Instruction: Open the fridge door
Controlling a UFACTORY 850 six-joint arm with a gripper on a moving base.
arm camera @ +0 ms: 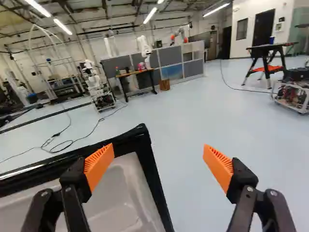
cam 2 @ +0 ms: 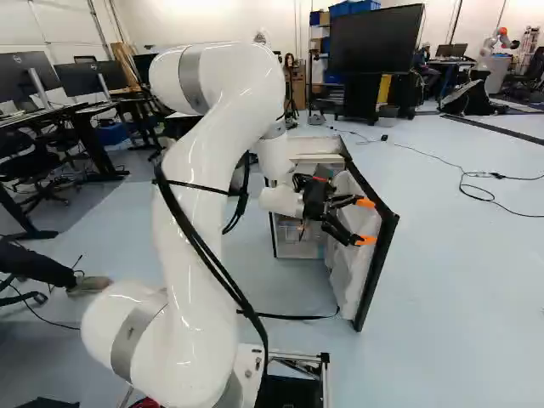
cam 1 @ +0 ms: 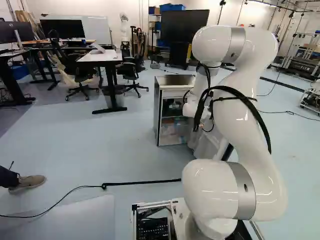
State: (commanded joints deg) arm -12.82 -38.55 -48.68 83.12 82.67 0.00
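1. 2 fingers with orange pads (arm camera: 100, 162) are spread wide apart on the black gripper (cam 2: 365, 221); nothing is clamped between them.
2. The fridge door (cam 2: 344, 272) is swung well out from the right side of the fridge (cam 1: 176, 80), its white liner exposed. The opening appears mostly done.
3. In the wrist view, 1 finger is seen over the liner and 1 beyond the free edge, with the door's upper corner (arm camera: 141, 130) between. Whether the door is touched cannot be told.
4. If more swing is wanted, the liner side should be pressed near the free edge, where less force is needed, and the hinge's arc followed slowly.
5. No grip seems called for. The edge should be kept from being caught between the fingers, and pushing should be stopped once resistance is felt, lest the fridge be dragged.
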